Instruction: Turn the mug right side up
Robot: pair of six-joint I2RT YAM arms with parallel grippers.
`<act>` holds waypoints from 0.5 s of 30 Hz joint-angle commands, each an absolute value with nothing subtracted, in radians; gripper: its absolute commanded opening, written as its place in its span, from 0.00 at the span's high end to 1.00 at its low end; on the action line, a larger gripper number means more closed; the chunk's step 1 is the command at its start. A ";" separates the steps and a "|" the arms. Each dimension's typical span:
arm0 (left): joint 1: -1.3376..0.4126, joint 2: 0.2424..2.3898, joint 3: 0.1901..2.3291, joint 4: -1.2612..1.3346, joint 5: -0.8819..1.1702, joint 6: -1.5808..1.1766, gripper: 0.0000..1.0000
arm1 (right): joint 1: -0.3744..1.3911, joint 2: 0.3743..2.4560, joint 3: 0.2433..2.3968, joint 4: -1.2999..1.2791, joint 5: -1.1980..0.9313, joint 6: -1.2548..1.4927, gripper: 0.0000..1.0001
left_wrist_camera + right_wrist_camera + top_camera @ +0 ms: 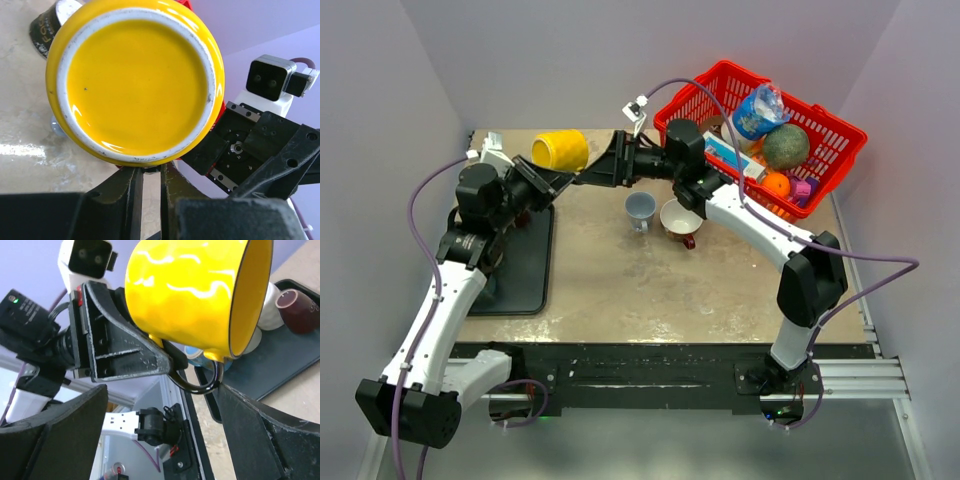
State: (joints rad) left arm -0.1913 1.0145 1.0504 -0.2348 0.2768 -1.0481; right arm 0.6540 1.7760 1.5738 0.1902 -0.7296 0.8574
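The yellow mug (560,150) is off the bench (620,290), held in the air at the upper left of the top view. The left fingers (134,195) are closed almost fully on its thin black handle (200,385) and are its only support. The right fingers (55,440) stand wide apart and hold nothing. The mug sits just ahead of them, off to one side of the gap and touching neither.

Governing relation: the mug's long axis lies roughly level, not upright. In the right wrist view the mouth faces the right of the frame and the handle hangs below the body. The right fingers stand either side of the handle along that axis, so closing them would take the handle from two sides. The right arm is the only free arm. It reaches in from the right of the top view to meet the left arm.

View differences: the left wrist view shows the glazed base face on and nothing of the mouth. The right wrist view shows the rim, part of the interior and the grip on the handle. The top view shows both arms meeting, but they overlap there, so the clearance between the right fingers and the mug probably cannot be read from it.
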 commanded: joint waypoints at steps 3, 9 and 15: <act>-0.196 1.012 1.112 -0.020 0.373 -1.098 1.00 | 0.650 1.775 1.545 0.463 -0.839 1.020 0.09; -0.196 1.016 1.103 0.078 0.413 -1.133 1.00 | 0.640 1.770 1.508 0.529 -0.856 1.065 0.09; -0.196 1.014 1.063 0.198 0.466 -1.204 1.00 | 0.624 1.772 1.473 0.707 -0.871 1.182 0.10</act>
State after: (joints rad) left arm -0.1925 1.0340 1.0550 -0.0353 0.3920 -1.1439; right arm 0.6365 1.7802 1.4979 0.5026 -0.8337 1.0760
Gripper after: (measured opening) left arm 0.175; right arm 0.909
